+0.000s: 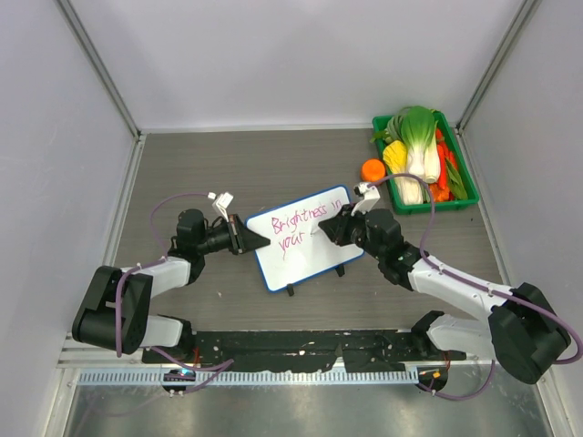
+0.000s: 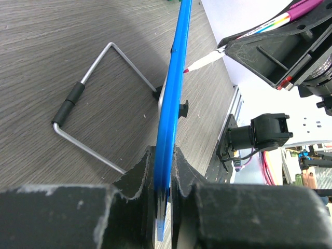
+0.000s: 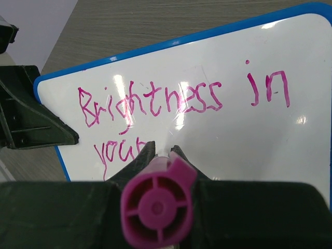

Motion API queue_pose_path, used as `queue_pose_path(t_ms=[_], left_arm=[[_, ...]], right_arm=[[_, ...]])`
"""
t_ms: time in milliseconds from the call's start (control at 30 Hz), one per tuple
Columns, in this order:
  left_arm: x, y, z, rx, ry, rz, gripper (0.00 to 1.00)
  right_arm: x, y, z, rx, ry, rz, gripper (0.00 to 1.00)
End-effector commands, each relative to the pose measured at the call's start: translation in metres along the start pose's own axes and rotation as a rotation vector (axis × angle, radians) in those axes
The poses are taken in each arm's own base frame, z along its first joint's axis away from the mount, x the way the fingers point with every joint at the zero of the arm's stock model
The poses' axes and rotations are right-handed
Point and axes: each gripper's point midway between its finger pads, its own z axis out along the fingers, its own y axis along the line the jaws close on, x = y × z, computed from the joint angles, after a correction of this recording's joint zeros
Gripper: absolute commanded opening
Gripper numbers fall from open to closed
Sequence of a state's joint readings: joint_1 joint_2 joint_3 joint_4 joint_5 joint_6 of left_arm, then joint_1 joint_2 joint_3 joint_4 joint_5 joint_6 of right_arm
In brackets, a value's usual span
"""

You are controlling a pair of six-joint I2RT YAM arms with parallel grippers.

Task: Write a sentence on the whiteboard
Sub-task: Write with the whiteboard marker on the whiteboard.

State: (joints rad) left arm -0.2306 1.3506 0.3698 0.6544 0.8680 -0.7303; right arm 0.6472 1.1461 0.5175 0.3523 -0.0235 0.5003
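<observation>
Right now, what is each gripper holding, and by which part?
The left gripper clamps the whiteboard by its blue-framed edge beside "Brightness". The right gripper holds a pink marker by its barrel, tip toward the board.

Left arm (image 1: 150, 273) folded low, elbow close to its base, forearm running right along the surface. Left gripper (image 1: 244, 235) level, fingers (image 2: 137, 176) clamped on the left edge of the whiteboard (image 1: 305, 250), one on each face. Right arm (image 1: 460, 284) stretched left and forward from its base, wrist raised. Right gripper (image 1: 330, 229) points left at the board face, its fingers (image 3: 140, 161) closed round a marker (image 3: 157, 207) that lies along the gripper axis. The two grippers face each other across the board
</observation>
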Motion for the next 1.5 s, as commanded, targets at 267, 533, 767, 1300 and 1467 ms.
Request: queue_pose_path(t_ms=[267, 533, 767, 1300, 1467], left_arm=[[0.010, 0.024, 0.001, -0.090, 0.015, 0.017, 0.00], [0.010, 0.024, 0.001, -0.092, 0.014, 0.017, 0.00], [0.009, 0.023, 0.000, -0.091, 0.013, 0.019, 0.00], [0.009, 0.023, 0.000, -0.090, 0.014, 0.017, 0.00], [0.009, 0.023, 0.001, -0.089, 0.015, 0.019, 0.00]], right_arm=[[-0.008, -0.014, 0.006, 0.079, -0.051, -0.011, 0.01], [-0.019, -0.019, 0.003, 0.124, -0.085, -0.016, 0.01], [-0.030, -0.019, 0.003, 0.143, -0.113, -0.017, 0.01], [-0.013, -0.007, 0.012, 0.066, -0.031, -0.015, 0.01], [-0.001, -0.010, 0.006, 0.063, -0.001, -0.008, 0.01]])
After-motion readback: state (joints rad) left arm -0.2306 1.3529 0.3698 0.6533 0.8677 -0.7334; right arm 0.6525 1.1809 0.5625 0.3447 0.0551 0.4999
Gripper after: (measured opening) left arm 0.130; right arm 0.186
